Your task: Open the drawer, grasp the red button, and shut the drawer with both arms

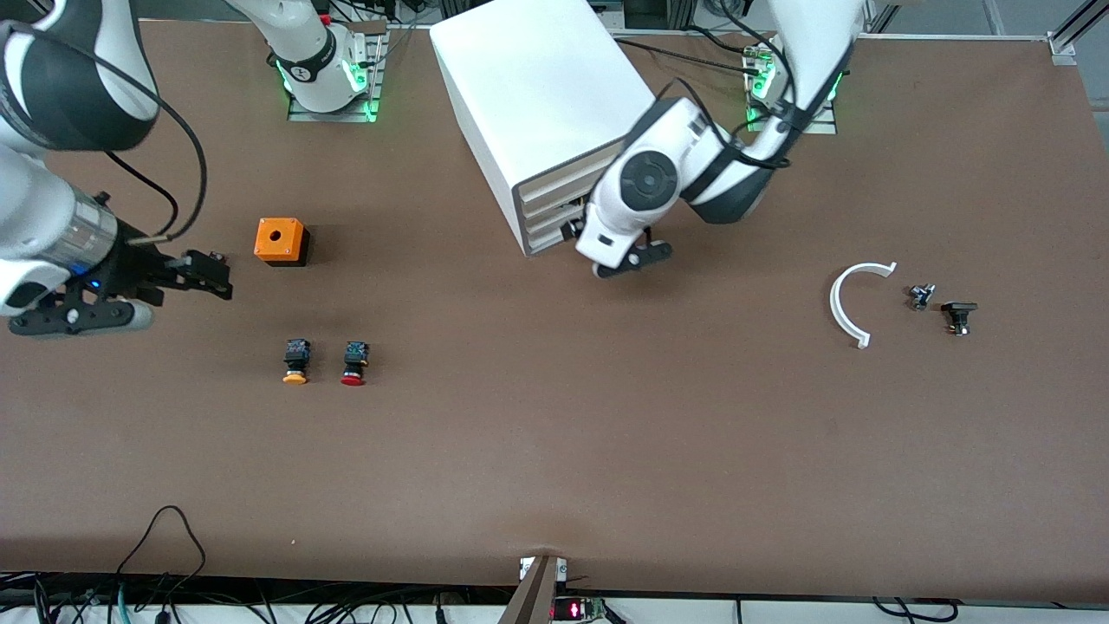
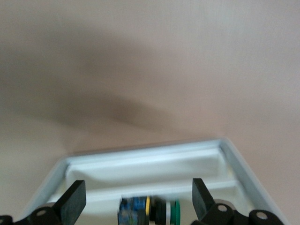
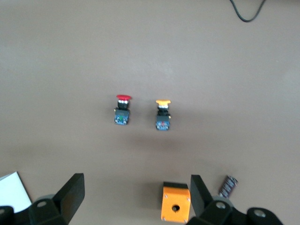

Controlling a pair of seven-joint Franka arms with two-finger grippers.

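The white cabinet [image 1: 537, 104] stands between the arm bases, its stacked drawer fronts [image 1: 550, 204] facing the front camera. My left gripper [image 1: 632, 260] is low in front of them, open. Between its fingers [image 2: 138, 201] lies a green-capped part with a blue-black body [image 2: 150, 212], untouched. The red-capped button [image 1: 353, 364] lies on the table beside a yellow-capped one [image 1: 295, 361]; the right wrist view shows the button [image 3: 123, 110] too. My right gripper [image 1: 130, 299] hangs open and empty [image 3: 136, 197] over the table beside the orange box [image 1: 281, 241].
The orange box [image 3: 176, 206] lies far below the right fingers [image 3: 199, 194]. Toward the left arm's end of the table lie a white curved strip [image 1: 853, 299] and two small dark parts [image 1: 920, 296] [image 1: 958, 316]. Cables hang along the table's front edge.
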